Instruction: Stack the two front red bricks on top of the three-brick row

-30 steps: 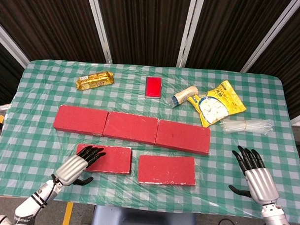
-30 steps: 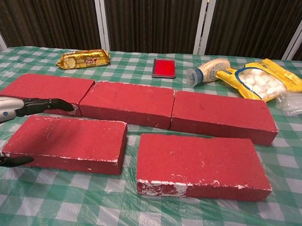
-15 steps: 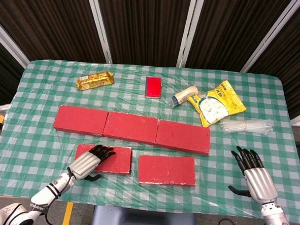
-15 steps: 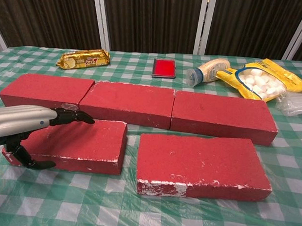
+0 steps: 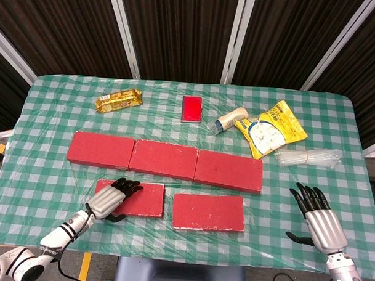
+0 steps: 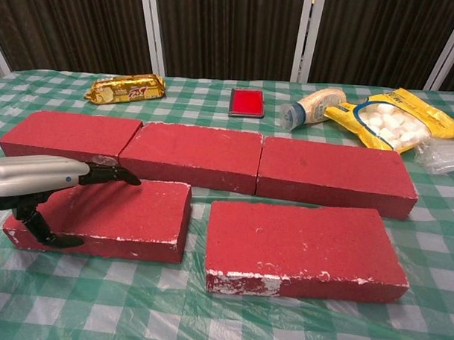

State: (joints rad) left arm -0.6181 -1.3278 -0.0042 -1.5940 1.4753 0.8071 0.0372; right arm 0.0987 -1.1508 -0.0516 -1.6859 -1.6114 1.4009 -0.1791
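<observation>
Three red bricks form a row: left [image 5: 101, 150] [image 6: 68, 134], middle [image 5: 163, 159] [image 6: 194, 154], right [image 5: 229, 171] [image 6: 335, 174]. Two more red bricks lie in front of the row. My left hand [image 5: 111, 199] [image 6: 36, 182] is open over the left end of the front left brick [image 5: 139, 199] [image 6: 121, 215]. Its fingers lie across the top to the far edge and its thumb [image 6: 42, 234] is by the near face. That brick rests on the table. The front right brick [image 5: 208, 212] [image 6: 302, 247] lies untouched. My right hand [image 5: 317, 219] hovers open at the front right, away from every brick.
Behind the row lie a gold snack pack [image 5: 118, 101], a small red box [image 5: 191, 108], a lying bottle [image 5: 230, 121], a yellow bag of white pieces [image 5: 271, 128] and a clear plastic bundle [image 5: 307, 157]. A green checked cloth [image 5: 47, 111] covers the table.
My left hand slid in from the left onto the front left brick, then lowered, and stayed open. The right hand barely moved.
</observation>
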